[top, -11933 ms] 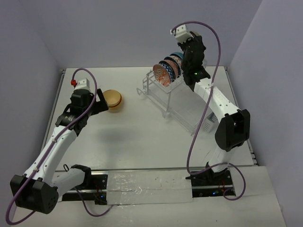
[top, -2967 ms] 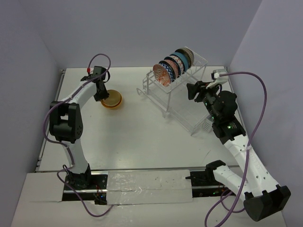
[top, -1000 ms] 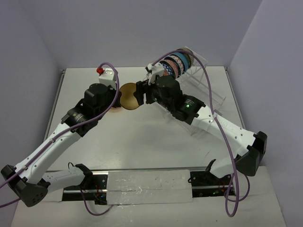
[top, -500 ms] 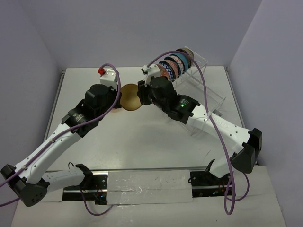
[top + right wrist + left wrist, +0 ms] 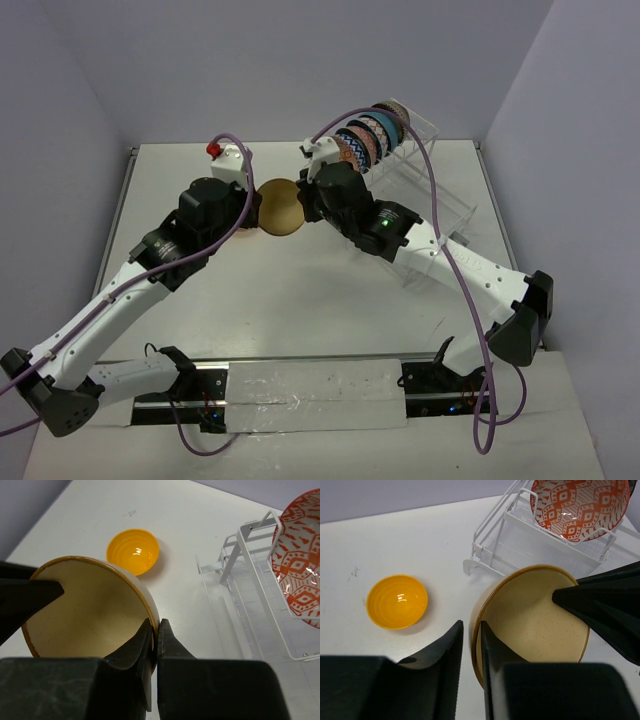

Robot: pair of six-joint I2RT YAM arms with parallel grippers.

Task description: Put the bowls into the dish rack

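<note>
Fingers of the right gripper [image 5: 155,625] are clamped, on the side toward the dish rack [image 5: 450,195], onto the rim of the tan bowl [image 5: 280,207]. The rim's far side from the rack is being released by the left gripper [image 5: 471,630]. The bowl is held aloft on edge, just off the rack's left end. The right arm is judged nearer the slots, so the carry is expected to fall to it. An orange bowl [image 5: 397,601] is seen farther out from the rack, untouched.

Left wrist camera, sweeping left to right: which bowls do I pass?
Small orange-yellow round bowl on the white table → tan speckled bowl with a brown rim, held tilted → red-and-white patterned bowl standing in the white wire dish rack.
</note>
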